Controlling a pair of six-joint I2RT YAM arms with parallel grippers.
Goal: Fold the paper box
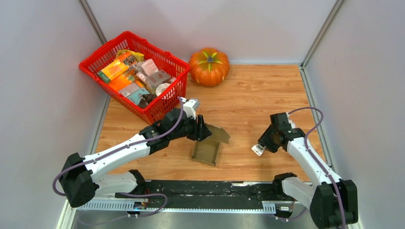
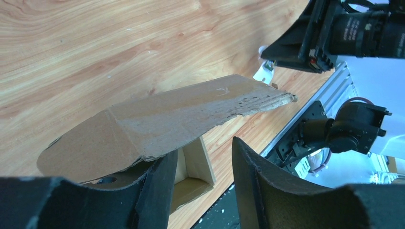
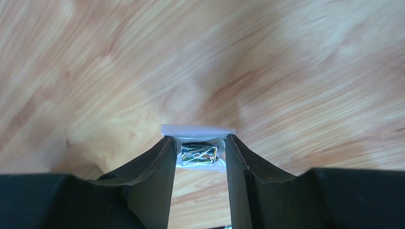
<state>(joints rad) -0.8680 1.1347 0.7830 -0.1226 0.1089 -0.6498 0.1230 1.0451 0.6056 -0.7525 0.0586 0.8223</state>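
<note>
The paper box is a small shallow brown cardboard tray on the wooden table, with its lid flap raised at the far end. My left gripper is at that flap, jaws open. In the left wrist view the flap lies across the outside of my left finger, and the tray shows between the fingers; the left gripper grips nothing. My right gripper is to the right of the box, shut on a small white packet just above the table.
A red basket full of colourful packages stands at the back left, close behind my left arm. An orange pumpkin sits at the back centre. Grey walls close in both sides. A black rail runs along the near edge.
</note>
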